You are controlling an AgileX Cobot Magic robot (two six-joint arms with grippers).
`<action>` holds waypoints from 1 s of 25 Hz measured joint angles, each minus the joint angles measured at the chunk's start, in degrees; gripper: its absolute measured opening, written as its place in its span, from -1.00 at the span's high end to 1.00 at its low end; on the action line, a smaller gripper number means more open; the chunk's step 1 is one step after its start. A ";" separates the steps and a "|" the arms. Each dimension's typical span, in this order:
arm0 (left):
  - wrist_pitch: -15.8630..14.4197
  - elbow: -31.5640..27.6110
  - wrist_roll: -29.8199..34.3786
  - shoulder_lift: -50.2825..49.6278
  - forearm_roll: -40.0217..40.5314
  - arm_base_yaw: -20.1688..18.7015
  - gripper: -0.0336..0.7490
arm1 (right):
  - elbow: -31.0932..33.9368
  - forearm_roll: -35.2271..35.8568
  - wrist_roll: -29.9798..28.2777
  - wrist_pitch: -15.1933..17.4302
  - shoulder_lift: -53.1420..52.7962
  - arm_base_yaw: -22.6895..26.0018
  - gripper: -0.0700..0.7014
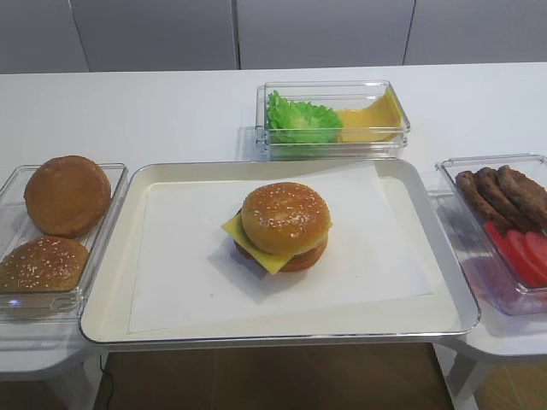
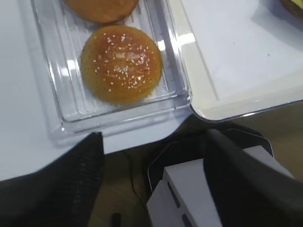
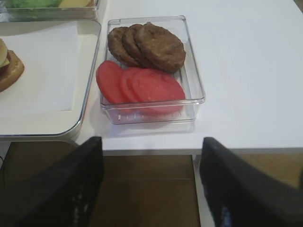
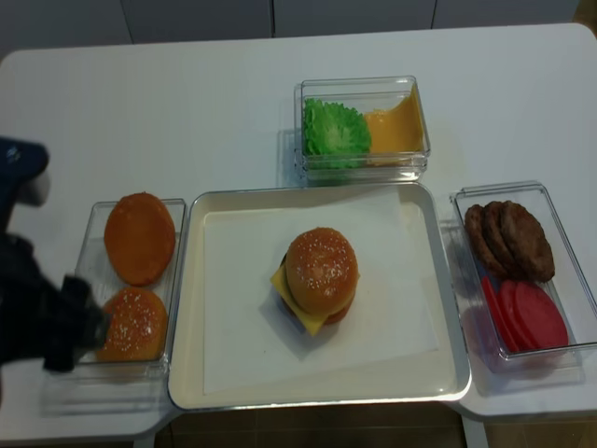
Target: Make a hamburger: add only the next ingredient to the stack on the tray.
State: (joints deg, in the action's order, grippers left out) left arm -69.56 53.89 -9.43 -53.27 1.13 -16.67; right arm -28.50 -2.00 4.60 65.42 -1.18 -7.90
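Note:
The hamburger [image 1: 285, 226] sits in the middle of the cream tray [image 1: 111, 282] on its paper liner. A glossy sesame-seeded bun top [image 1: 285, 215] lies on the yellow cheese slice [image 1: 236, 229], over the patty and bun base. My left gripper [image 2: 152, 142] is open and empty, hovering off the table's front edge just short of the bun box; in the realsense view it [image 4: 65, 327] is at the far left. My right gripper [image 3: 151, 142] is open with nothing between its fingers, at the front edge below the patty box.
The clear box on the left [image 2: 57, 109] holds a glossy seeded bun [image 2: 121, 64] and a smooth bun [image 1: 67, 195]. A back box [image 1: 333, 120] holds lettuce and cheese. The right box [image 3: 194, 71] holds patties and tomato slices. A grey-white unit [image 2: 199, 194] sits below the table edge.

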 joint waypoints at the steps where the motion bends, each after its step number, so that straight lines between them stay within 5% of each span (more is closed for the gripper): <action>1: -0.11 -1.00 -0.20 2.14 0.00 0.00 -0.32 | 0.00 0.00 0.00 0.00 0.00 0.00 -0.47; 25: -3.08 -19.14 -3.68 46.18 4.77 0.00 -0.32 | 0.00 0.00 0.00 0.00 0.00 0.00 -0.47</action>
State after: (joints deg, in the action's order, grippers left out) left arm -72.64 34.75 -13.11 -7.09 5.90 -16.67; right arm -28.50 -2.00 4.60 65.42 -1.18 -7.90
